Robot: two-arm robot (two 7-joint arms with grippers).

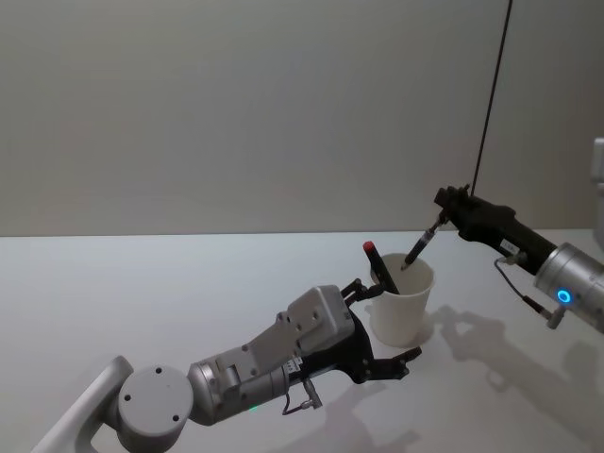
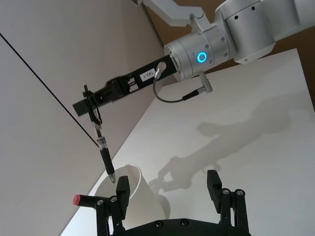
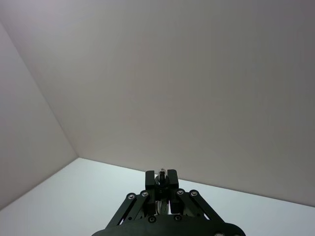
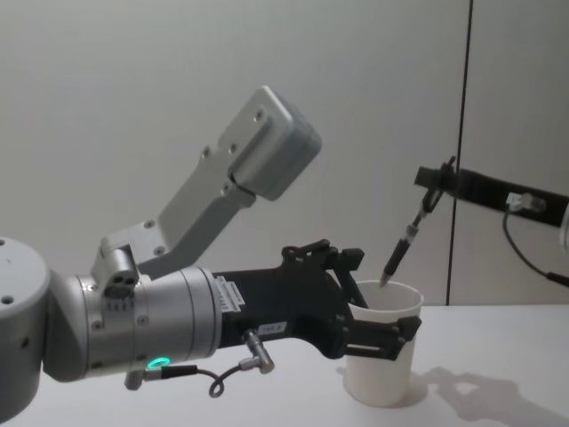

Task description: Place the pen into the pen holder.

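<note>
The pen holder, a white paper cup, stands on the table just right of centre. My right gripper is shut on the top end of a black pen. The pen hangs tilted, its tip right at the cup's rim. The left wrist view has the same pen pointing down at the cup. My left gripper is open, its two fingers straddling the cup's near-left side. In the right wrist view the right gripper is clamped on the pen's end.
A red-capped pen leans out of the cup by its left rim, close to a left finger. A thin black cable hangs down the back wall above the right arm. White tabletop stretches to the left and front.
</note>
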